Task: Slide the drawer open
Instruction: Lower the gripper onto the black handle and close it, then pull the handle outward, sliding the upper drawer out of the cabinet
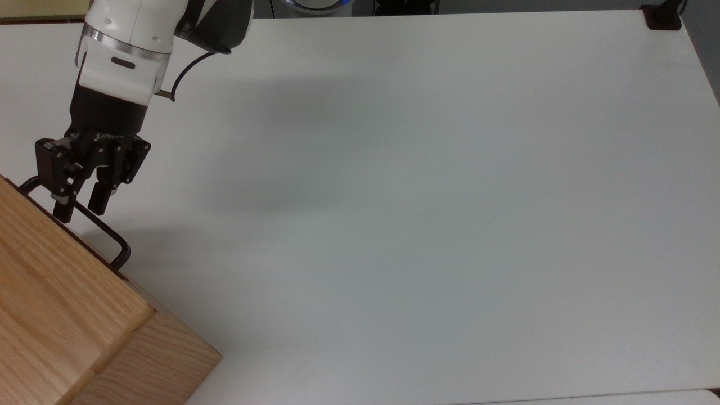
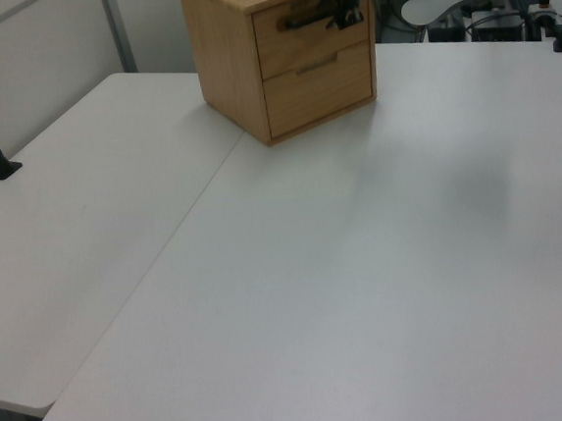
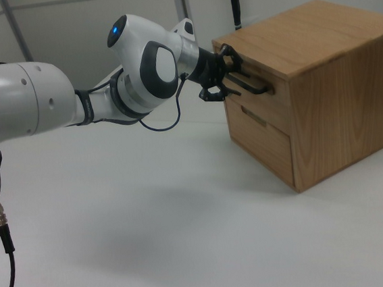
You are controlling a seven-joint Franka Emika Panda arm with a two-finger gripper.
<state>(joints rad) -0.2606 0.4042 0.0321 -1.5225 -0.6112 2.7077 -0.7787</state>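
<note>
A: Where was the drawer [image 3: 250, 87]?

B: Top slot of the wooden cabinet [image 3: 321, 83], front flush, not slid out. Cabinet sat on the white tabletop [image 1: 422, 197].

A: End effector [image 1: 79, 209]?

B: At the cabinet's front, fingers [image 1: 100, 197] narrowed around the black bar handle [image 1: 104, 230] near one end. Couldn't tell if they actually gripped it.

A: How would it handle?

B: I'd guess a stiff wooden box, moderate weight, running on rails. The metal bar looked rigid but smooth, maybe slippery. Best hold was that bar, ideally nearer its middle. An off-centre pull could skew the drawer, or drag the whole cabinet across the tabletop.
</note>
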